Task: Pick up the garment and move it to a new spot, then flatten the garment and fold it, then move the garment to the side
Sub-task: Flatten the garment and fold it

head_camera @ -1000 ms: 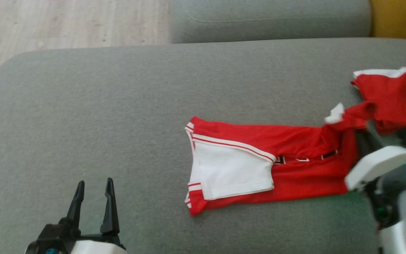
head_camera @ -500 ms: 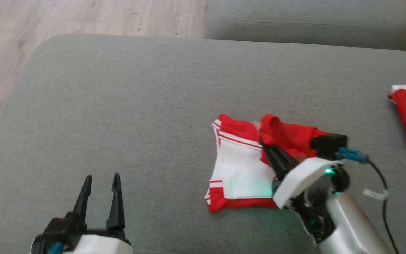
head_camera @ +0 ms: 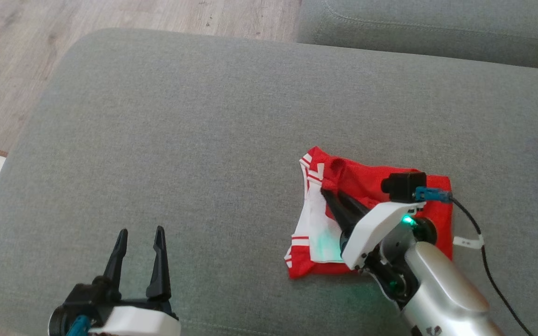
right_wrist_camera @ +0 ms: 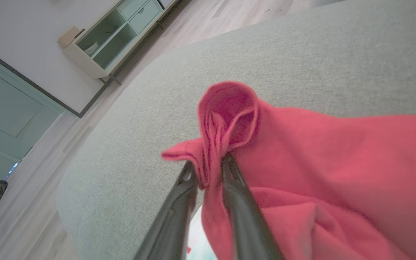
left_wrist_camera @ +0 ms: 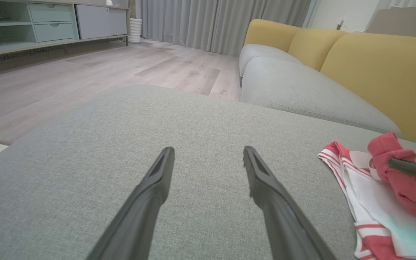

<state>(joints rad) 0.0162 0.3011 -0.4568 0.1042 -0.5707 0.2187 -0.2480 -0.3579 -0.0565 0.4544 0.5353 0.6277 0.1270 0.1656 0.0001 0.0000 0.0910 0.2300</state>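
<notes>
The red-and-white jersey garment [head_camera: 367, 177] lay doubled on the grey fabric sofa cushion [head_camera: 194, 140], toward 4 o'clock of its centre. The right gripper [head_camera: 331, 192] was pinched on its bunched red edge at the 9 o'clock side. The left gripper [head_camera: 141, 231], fingers spread, hovered well apart at 8 o'clock, so the right arm was nearer.

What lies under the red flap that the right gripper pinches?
Beneath the red flap lies the garment's white panel, red-striped, on the grey cushion. How far the white reaches under the flap is covered.
</notes>
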